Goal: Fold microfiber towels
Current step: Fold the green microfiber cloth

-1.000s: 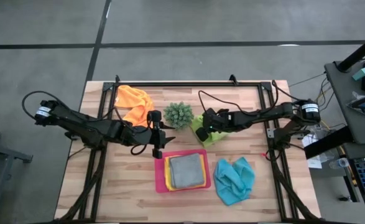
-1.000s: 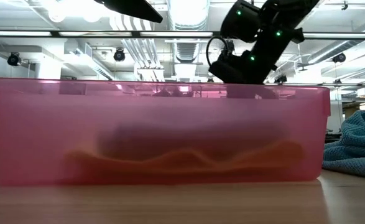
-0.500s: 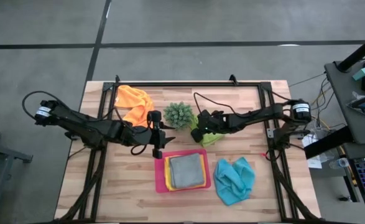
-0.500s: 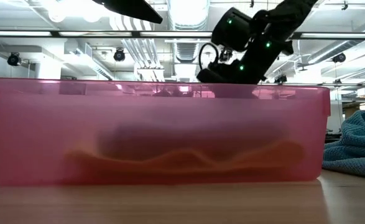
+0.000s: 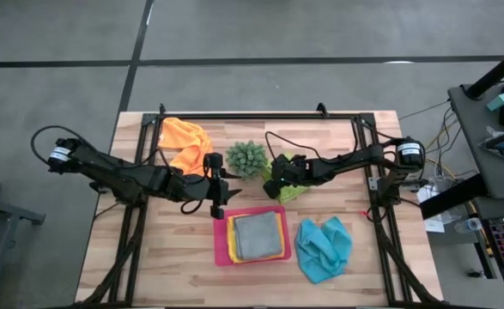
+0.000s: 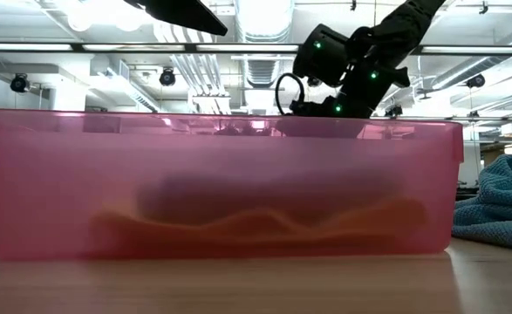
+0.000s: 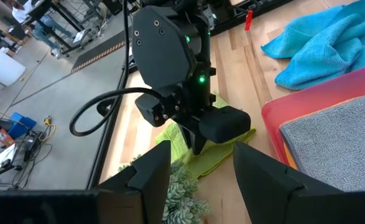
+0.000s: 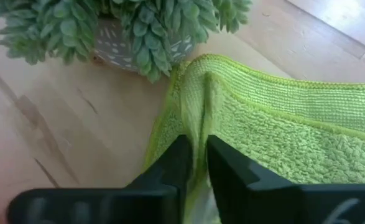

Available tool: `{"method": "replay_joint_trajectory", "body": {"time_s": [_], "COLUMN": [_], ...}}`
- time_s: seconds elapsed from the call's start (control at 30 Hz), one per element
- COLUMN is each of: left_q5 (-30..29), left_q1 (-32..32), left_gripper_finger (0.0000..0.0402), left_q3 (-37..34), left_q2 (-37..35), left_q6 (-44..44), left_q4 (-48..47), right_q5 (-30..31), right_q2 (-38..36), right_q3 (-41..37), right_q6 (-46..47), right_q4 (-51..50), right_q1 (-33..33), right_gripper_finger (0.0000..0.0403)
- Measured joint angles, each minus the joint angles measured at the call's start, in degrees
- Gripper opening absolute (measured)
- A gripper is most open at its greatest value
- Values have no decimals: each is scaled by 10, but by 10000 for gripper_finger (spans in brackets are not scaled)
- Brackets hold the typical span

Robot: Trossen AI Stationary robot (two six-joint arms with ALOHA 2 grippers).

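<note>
Five cloths: the fuzzy lime green microfiber towel [image 8: 281, 124] lies just beside the small spiky green plant [image 5: 246, 159], above the rigid pink rectangular tray [image 5: 221, 251]; the folded grey microfiber towel [image 5: 258, 235] sits on the yellow towel [image 5: 233, 239] inside that tray; the crumpled light blue towel [image 5: 323, 248] is just right of the tray; the orange towel [image 5: 185, 142] is bunched at the far left corner of the wooden table [image 5: 166, 266].
Right gripper [image 8: 196, 146]: fingers nearly together, pinching a raised ridge near the lime towel's hem on the plant side.
Left gripper [image 7: 194, 165]: hovering with fingers well spread, holding nothing, near the tray's far left corner.
Doing the step well: I would lift only enough to free the pinched edge, then carry it across the towel so the hems meet, keeping the cloth taut.
Edges: the plant almost touches the towel's corner; the tray wall is near on the other side.
Open room: bare wood toward the table's far right looks freest for spreading.
</note>
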Motion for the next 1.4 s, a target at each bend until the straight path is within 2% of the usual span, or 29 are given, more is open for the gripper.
{"method": "replay_joint_trajectory", "body": {"time_s": [0.2,0.37,0.5,0.7,1.13,1.4], "left_q5": [0,0,0,0,0,0], "left_q1": [0,0,0,0,0,0], "left_gripper_finger": [159,159,159,159,159,159], "left_q3": [-1,-1,-4,-16,-20,-20], "left_q2": [0,0,0,0,0,0], "left_q6": [0,0,1,12,16,16], "left_q4": [2,3,10,31,44,44], "right_q5": [-7,-4,-3,-3,33,81], "right_q2": [-24,-65,-78,-63,-19,-19], "right_q3": [0,0,0,-13,-19,-19], "right_q6": [-10,-14,-15,-23,-21,45], "right_q4": [-16,-90,-150,-158,-166,-296], "right_q1": [0,-7,-16,-16,-25,-33], "right_gripper_finger": [123,141,109,19,12,12]}}
